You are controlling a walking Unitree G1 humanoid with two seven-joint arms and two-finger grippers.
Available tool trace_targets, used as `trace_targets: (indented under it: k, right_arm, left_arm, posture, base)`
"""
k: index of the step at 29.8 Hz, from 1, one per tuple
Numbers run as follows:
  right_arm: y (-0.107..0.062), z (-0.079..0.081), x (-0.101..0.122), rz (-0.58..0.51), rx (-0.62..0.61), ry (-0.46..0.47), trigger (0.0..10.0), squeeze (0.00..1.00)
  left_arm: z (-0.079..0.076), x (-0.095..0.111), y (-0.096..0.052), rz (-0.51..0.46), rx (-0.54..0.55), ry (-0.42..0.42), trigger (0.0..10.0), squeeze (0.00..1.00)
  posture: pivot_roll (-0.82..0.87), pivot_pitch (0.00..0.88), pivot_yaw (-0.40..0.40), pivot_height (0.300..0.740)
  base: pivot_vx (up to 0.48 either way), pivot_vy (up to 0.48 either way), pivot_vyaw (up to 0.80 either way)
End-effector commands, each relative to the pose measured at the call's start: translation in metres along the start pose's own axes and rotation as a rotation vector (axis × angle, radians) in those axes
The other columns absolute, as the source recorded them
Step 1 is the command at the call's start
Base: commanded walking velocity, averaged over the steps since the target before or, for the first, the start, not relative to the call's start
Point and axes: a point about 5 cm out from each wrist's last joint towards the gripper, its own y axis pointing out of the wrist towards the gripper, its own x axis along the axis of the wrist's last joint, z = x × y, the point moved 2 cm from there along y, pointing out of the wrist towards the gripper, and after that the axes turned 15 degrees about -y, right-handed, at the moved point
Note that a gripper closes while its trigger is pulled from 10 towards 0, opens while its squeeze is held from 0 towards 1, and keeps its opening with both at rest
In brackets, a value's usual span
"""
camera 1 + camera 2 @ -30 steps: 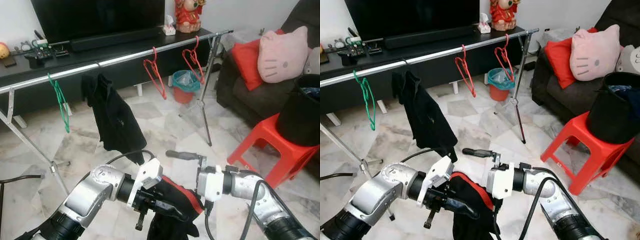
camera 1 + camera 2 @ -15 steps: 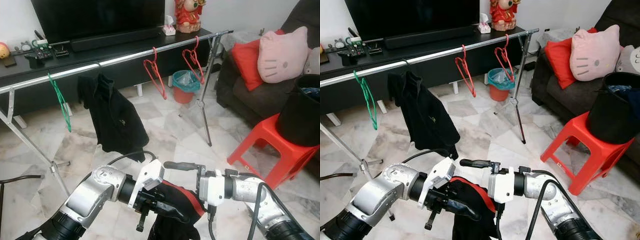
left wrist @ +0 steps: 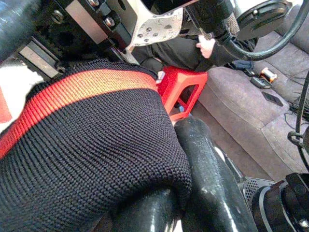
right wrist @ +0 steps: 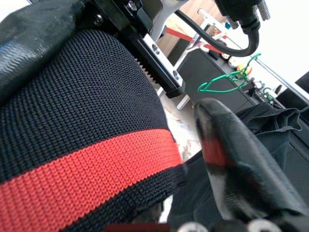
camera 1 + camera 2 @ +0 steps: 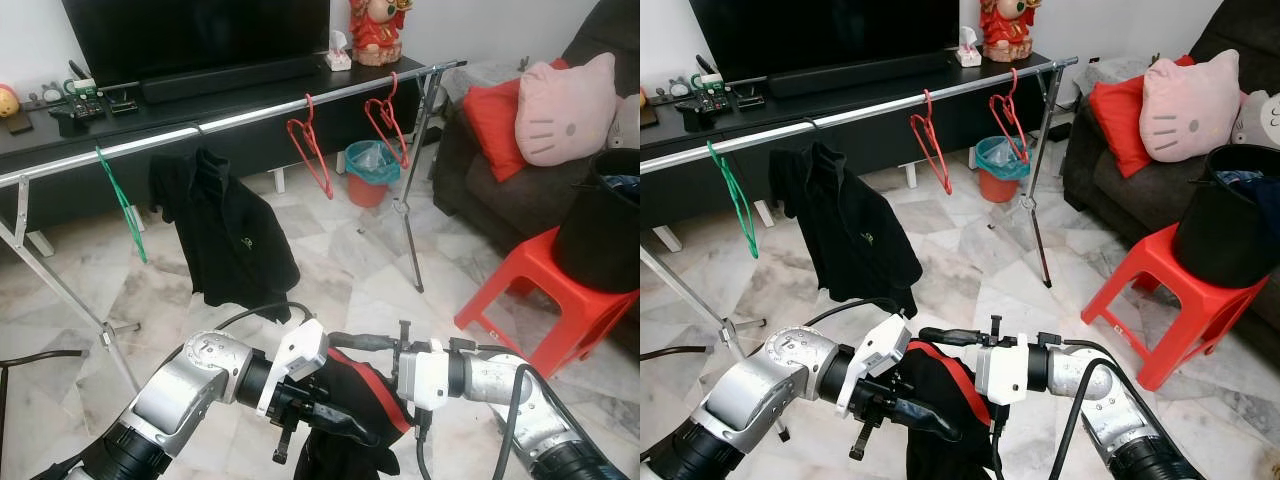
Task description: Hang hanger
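Both my grippers, left gripper and right gripper, stayed clamped on the black-and-red garment while the right fingers shifted slightly, so hanging hadn't started.

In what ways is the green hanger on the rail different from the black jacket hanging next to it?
The green hanger is bare, thin wire, while the black jacket is a full garment hiding most of its own hanger. The green hanger hangs nearer the rail's left end; the black jacket hangs further right, toward the two red hangers. The green hanger is bright; the black jacket is dark. Both hang from the same rail.
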Motion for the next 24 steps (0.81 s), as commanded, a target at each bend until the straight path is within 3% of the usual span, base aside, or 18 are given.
trace_targets:
  k: [1,24]
  right_arm:
    - [0.0004,-0.0055,0.0027,-0.01,-0.003,-0.02,0.0,0.0]
    - [0.002,-0.0048,0.0016,-0.003,0.0,-0.021,0.0,0.0]
  left_arm:
    - [-0.0053,0.006,0.0029,-0.008,-0.03,0.028,10.0,0.0]
    - [-0.0037,0.0028,0.0015,0.017,-0.014,0.039,10.0,0.0]
  posture:
    - [0.02,0.0,0.009,0.74]
    - [0.01,0.0,0.01,0.74]
  base:
    - [0.0,0.0,0.0]
    - [0.0,0.0,0.0]
